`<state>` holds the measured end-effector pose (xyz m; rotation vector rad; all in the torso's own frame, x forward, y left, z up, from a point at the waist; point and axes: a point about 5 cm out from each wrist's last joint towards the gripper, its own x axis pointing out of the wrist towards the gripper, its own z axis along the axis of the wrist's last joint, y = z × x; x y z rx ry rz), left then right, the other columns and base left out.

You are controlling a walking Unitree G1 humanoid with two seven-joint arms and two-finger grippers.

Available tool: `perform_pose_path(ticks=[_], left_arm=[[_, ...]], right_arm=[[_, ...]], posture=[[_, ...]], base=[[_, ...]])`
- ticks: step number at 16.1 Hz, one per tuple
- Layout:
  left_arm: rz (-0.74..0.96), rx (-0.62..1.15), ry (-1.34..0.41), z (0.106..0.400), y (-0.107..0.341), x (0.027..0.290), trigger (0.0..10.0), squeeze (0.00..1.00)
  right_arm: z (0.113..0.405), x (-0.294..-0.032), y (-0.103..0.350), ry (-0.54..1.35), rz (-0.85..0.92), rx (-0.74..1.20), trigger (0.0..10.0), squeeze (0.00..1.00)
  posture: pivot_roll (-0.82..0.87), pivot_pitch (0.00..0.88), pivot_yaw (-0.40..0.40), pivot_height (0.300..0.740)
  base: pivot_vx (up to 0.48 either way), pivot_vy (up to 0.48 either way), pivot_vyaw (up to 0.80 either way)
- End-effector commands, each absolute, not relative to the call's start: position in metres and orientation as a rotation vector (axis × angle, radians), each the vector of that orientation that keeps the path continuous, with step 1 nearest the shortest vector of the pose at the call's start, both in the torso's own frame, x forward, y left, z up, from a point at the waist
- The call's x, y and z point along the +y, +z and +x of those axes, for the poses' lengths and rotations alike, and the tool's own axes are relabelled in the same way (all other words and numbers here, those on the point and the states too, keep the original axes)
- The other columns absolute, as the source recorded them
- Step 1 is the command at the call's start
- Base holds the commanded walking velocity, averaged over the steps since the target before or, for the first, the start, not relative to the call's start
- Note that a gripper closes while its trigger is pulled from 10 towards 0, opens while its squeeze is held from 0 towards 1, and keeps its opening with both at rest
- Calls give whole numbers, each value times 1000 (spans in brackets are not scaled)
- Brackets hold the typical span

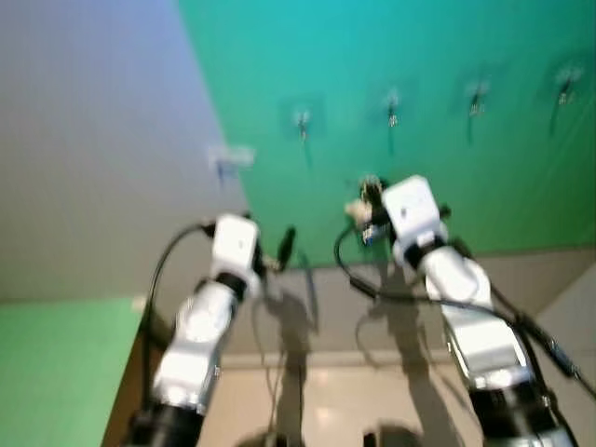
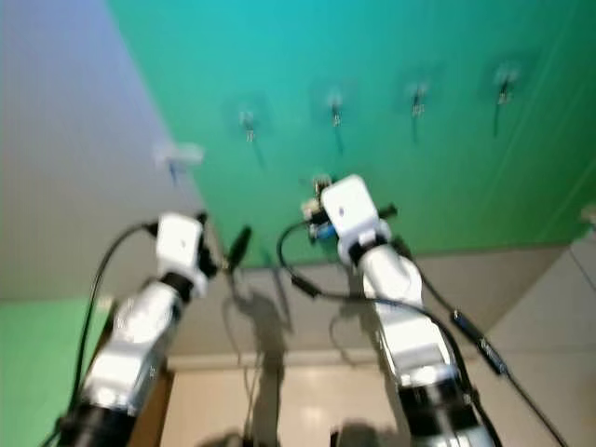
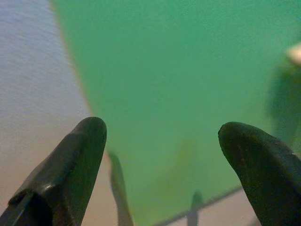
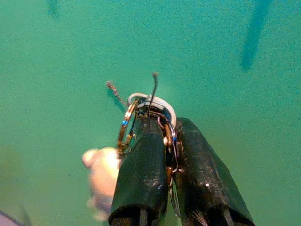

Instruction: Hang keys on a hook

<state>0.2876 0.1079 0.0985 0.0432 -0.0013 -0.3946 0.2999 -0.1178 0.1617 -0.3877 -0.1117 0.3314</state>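
Head views blurred; camera tilted down at the wall. Nearest: both silver arms raised. Left pincer (image 3: 160,155) idle, fingers wide apart, nothing between them, pointing at the seam where the grey wall (image 1: 93,140) meets the green wall (image 1: 419,56). Right pincer (image 4: 171,129) clamped together on the keys (image 4: 150,106), held up just short of the green wall, below the row of hooks. Step in hand, as judged: carry-and-approach, keys grasped but not yet hung. Keys: a small bunch on a white ring, with a gold-brown clasp bearing a spot of blue, a short bead chain sticking out to one side, a thin dark wire standing up, and a pale rounded fob (image 4: 101,176) hanging beside the fingers; the ring projects beyond the fingertips, which is the part to offer to a hook. Farther: four small hooks on the green wall, the nearest candidates being hook (image 1: 301,121) and hook (image 1: 392,107), both above the pincer and apart from it. Next move calls for raising and advancing the right arm so the white ring slips over a hook tip, then releasing; blur makes fine alignment uncertain.
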Motion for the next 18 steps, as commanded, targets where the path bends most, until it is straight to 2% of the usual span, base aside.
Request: perform_pose_path(ticks=[1, 5, 9, 12, 18], left_arm=[[44, -10, -397, 288, 101, 110, 10000, 0], [47, -15, -400, 288, 102, 109, 10000, 0], [59, -14, -405, 287, 102, 110, 10000, 0], [57, -13, -412, 287, 102, 109, 10000, 0], [54, -15, -420, 286, 102, 106, 10000, 0]], right_arm=[[302, -112, 171, 346, -384, -130, 0, 0], [316, -114, 191, 289, -331, -176, 0, 0], [317, -108, 199, 374, -311, -172, 0, 0], [314, -101, 209, 443, -377, -219, 0, 0], [315, -96, 218, 461, -330, -236, 0, 0]], posture=[[-268, 50, 134, 720], [-266, 50, 134, 720], [-254, 58, 132, 720], [-260, 61, 133, 720], [-257, 60, 129, 720]], base=[[0, 0, 0], [0, 0, 0], [0, 0, 0], [0, 0, 0], [0, 0, 0]])
